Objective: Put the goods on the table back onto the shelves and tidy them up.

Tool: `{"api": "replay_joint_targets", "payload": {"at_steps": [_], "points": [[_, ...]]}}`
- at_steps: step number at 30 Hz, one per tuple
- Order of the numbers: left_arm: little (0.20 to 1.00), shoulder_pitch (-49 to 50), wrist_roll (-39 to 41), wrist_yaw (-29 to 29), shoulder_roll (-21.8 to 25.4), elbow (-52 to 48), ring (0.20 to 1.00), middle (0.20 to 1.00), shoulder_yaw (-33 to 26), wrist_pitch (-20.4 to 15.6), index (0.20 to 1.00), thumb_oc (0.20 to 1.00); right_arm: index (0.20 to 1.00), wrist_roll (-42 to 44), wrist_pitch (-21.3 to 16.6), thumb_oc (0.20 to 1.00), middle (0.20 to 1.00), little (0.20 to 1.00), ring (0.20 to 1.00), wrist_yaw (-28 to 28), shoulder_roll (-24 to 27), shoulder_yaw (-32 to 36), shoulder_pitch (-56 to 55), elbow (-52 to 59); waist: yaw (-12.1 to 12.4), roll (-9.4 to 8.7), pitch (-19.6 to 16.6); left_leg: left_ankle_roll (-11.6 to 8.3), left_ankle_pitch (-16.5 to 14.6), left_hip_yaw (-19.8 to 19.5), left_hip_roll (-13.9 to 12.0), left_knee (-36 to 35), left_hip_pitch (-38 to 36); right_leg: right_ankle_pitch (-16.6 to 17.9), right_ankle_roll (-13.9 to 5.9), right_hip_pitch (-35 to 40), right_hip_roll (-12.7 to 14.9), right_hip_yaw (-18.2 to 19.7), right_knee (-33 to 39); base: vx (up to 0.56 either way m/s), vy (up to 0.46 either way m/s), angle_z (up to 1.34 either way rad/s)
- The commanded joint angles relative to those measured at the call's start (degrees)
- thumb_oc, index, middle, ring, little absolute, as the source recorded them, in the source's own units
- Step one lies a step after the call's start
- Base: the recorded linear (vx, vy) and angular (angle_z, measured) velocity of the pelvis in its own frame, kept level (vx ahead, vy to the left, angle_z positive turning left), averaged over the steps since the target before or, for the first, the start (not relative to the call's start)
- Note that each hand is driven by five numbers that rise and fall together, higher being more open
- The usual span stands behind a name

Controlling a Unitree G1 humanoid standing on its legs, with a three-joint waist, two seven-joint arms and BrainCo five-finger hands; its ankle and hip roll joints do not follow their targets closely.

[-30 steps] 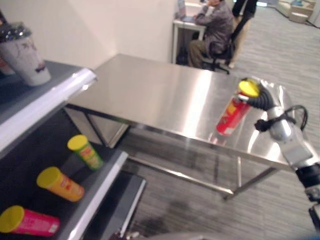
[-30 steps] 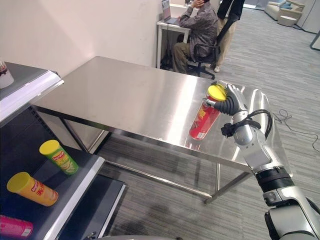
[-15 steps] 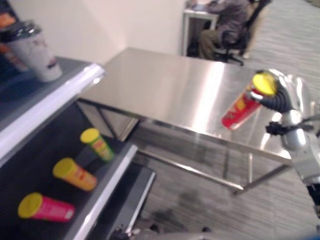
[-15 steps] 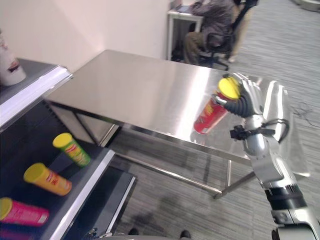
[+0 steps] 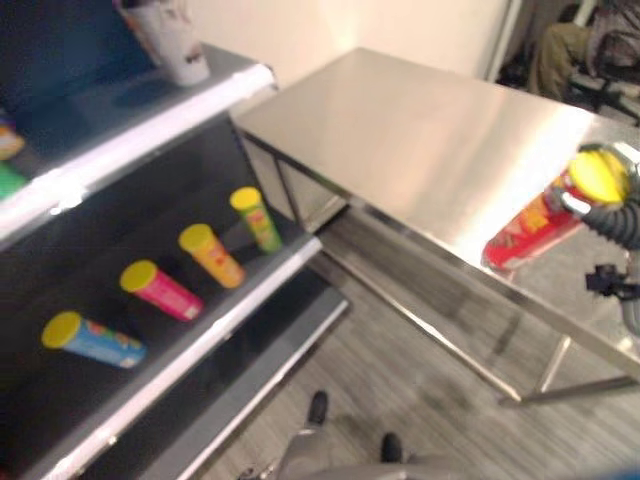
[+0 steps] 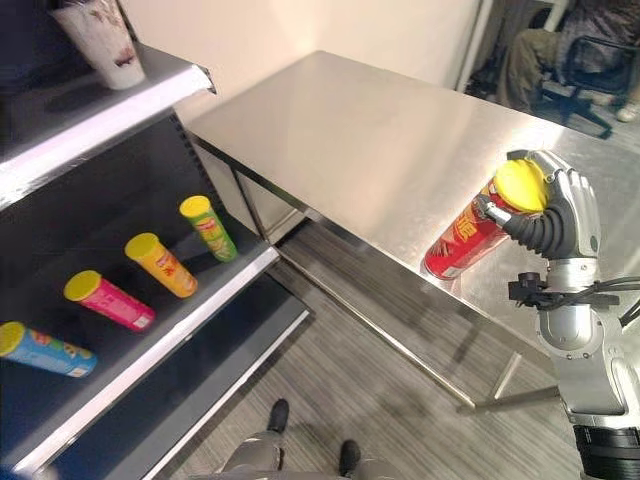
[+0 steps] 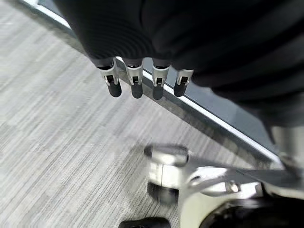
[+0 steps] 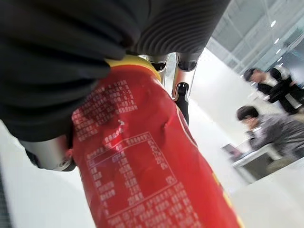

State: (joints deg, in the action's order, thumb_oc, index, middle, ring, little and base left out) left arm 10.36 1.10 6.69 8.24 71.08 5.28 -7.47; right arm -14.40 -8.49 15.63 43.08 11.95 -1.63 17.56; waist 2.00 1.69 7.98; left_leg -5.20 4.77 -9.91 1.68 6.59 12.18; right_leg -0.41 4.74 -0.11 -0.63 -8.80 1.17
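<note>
My right hand is shut on a red chip can with a yellow lid, holding it tilted above the right part of the steel table. The same red can fills the right wrist view, with fingers curled over it. Several chip cans stand on the dark middle shelf: a green one, an orange one, a pink one and a blue one. My left hand hangs over the grey floor with its fingers straight.
A white cup stands on the top shelf. A lower shelf board juts out toward the floor. A person sits on a chair beyond the table's far end.
The camera has swung left and down, bringing more of the shelf and the blue can into view. My right hand still holds the red can above the table.
</note>
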Motion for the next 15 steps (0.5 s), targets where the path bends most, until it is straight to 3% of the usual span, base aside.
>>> {"api": "replay_joint_targets", "payload": {"at_steps": [1,2,3,6,8,9,10,12,13,14,15], "points": [[1.0,-1.9,-1.5,0.3,0.7,1.8,1.0,1.0,2.7,-0.5,1.0,1.0,0.2,4.7,-4.9,0.2,0.2,0.2,0.2,-0.7,-1.3,3.6,2.0,4.5,0.2,-3.25,-2.7,2.28,-4.5,0.6,-1.4,-0.4,-3.4,-3.0,-8.84,0.5,3.6,2.3,1.4,-0.21,0.057,0.5],[1.0,-1.5,-3.0,0.0,0.5,2.1,1.0,1.0,2.9,-0.6,1.0,1.0,0.2,7.1,-6.1,0.2,0.2,0.2,0.2,-2.6,-3.1,2.9,0.7,5.7,-0.6,-3.29,-3.3,2.54,-6.7,1.8,-3.6,0.2,-6.7,-2.6,-8.77,0.0,4.0,1.2,1.7,-0.19,0.099,0.58],[1.0,-1.3,-3.9,-0.2,0.1,2.1,1.0,1.0,3.4,-0.6,1.0,1.0,0.2,7.9,-6.5,0.2,0.2,0.2,0.2,-3.8,-3.9,3.1,-0.6,6.4,-1.2,-3.22,-3.5,2.34,-7.0,2.5,-5.8,0.6,-8.9,-2.0,-8.97,-0.4,4.4,0.4,1.7,-0.26,0.135,0.77],[1.0,-1.4,-5.3,-0.3,-0.2,1.6,1.0,1.0,3.9,-0.8,1.0,1.0,0.2,10.1,-7.4,0.2,0.2,0.2,0.2,-5.5,-5.6,2.8,-2.9,7.1,-3.1,-2.28,-4.2,1.12,-4.5,4.0,-12.8,-0.8,-14.2,-1.1,-9.59,-2.8,5.7,-2.0,0.6,-0.27,0.214,0.73],[1.0,-1.8,-5.6,0.0,-0.3,1.4,1.0,1.0,3.9,-0.6,1.0,1.0,0.2,10.5,-7.3,0.2,0.2,0.2,0.2,-5.0,-6.1,3.1,-3.8,6.7,-4.6,-0.92,-4.6,-0.6,-0.1,5.4,-17.9,-3.3,-17.1,-0.6,-10.44,-5.3,7.5,-3.8,-0.8,-0.44,0.435,0.82],[1.0,-2.0,-5.9,0.2,-0.2,0.6,1.0,1.0,4.0,-0.5,1.0,1.0,0.2,10.0,-7.0,0.2,0.2,0.2,0.2,-4.3,-6.4,3.6,-4.0,6.4,-5.3,0.52,-4.8,-3.15,4.5,6.3,-21.8,-4.7,-18.2,0.0,-11.94,-7.5,9.9,-4.9,-2.0,-0.4,0.424,0.83],[1.0,-1.9,-6.0,0.2,-0.2,0.5,1.0,1.0,4.1,-0.5,1.0,1.0,0.2,10.0,-7.0,0.2,0.2,0.2,0.2,-4.3,-6.4,3.6,-4.0,6.4,-5.4,0.63,-5.0,-3.26,4.9,6.2,-21.9,-5.3,-18.2,-0.1,-11.93,-7.7,9.8,-5.1,-2.2,-0.38,0.44,0.95],[1.0,-1.7,-6.6,0.9,-0.2,0.4,1.0,1.0,4.6,-0.6,1.0,1.0,0.2,9.0,-6.8,0.2,0.2,0.2,0.2,-2.9,-6.1,3.6,-3.2,5.6,-5.6,2.02,-5.4,-5.48,6.9,5.0,-23.3,-8.1,-18.7,1.4,-13.64,-9.8,11.9,-5.2,-2.9,-0.31,0.361,0.93],[1.0,-1.7,-6.6,1.0,-0.1,0.2,1.0,1.0,5.1,-0.6,1.0,1.0,0.2,8.4,-6.8,0.2,0.2,0.2,0.2,-2.0,-6.0,3.3,-2.7,5.4,-5.5,2.5,-5.3,-6.08,6.2,3.5,-23.0,-9.1,-18.6,2.8,-14.6,-10.9,13.1,-4.7,-3.3,-0.38,0.435,0.64],[1.0,-1.6,-6.6,1.0,-0.2,-0.1,1.0,1.0,5.4,-0.6,1.0,1.0,0.2,8.4,-6.6,0.2,0.2,0.2,0.2,-2.0,-6.1,3.0,-2.4,5.3,-5.3,2.96,-5.1,-6.2,3.8,2.5,-22.6,-9.9,-19.2,3.8,-15.42,-11.6,14.1,-4.0,-3.5,-0.38,0.415,0.38],[1.0,-1.4,-7.2,1.0,-0.5,0.0,1.0,1.0,5.8,-0.7,1.0,1.0,0.2,8.4,-6.5,0.2,0.2,0.2,0.2,-2.1,-6.4,2.7,-2.0,5.1,-5.5,3.04,-5.1,-5.97,-0.9,2.6,-21.5,-11.1,-19.9,5.6,-16.43,-12.1,16.0,-3.9,-3.0,-0.25,0.271,0.24]]}}
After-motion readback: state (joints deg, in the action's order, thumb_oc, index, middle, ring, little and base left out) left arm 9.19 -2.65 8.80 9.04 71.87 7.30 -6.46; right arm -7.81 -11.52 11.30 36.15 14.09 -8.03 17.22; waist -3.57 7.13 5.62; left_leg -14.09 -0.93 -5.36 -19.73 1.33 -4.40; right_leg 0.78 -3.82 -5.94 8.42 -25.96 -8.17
